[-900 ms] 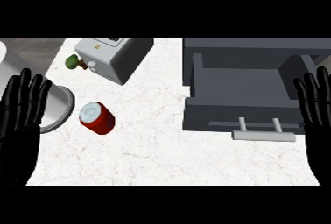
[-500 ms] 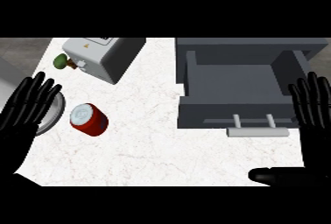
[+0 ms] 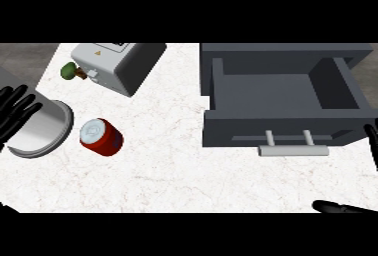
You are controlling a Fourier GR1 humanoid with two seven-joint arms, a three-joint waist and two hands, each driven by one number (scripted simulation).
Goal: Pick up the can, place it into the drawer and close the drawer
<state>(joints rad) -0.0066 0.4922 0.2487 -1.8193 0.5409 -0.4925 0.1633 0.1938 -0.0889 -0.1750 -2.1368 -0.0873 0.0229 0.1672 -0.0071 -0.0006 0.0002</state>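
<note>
The red can (image 3: 102, 136) with a pale top stands upright on the white counter (image 3: 170, 165), left of centre. The grey drawer (image 3: 277, 92) stands open at the right, nothing showing inside, its bar handle (image 3: 292, 149) facing me. My left hand (image 3: 13, 112) shows at the left edge, fingers straight and pointing up, well left of the can and not touching it. Of my right hand only a thin strip of straight fingers (image 3: 373, 145) shows at the right edge, plus a black tip (image 3: 341, 207) at the lower right. Neither hand holds anything.
A grey boxy appliance (image 3: 118, 65) sits at the back left, with a small green and brown item (image 3: 71, 71) beside it. A round metal vessel (image 3: 40, 129) stands just left of the can, partly under my left hand.
Both hands have slid outward toward the picture's edges; the right one is almost out of view. The can and the drawer have kept their places.
</note>
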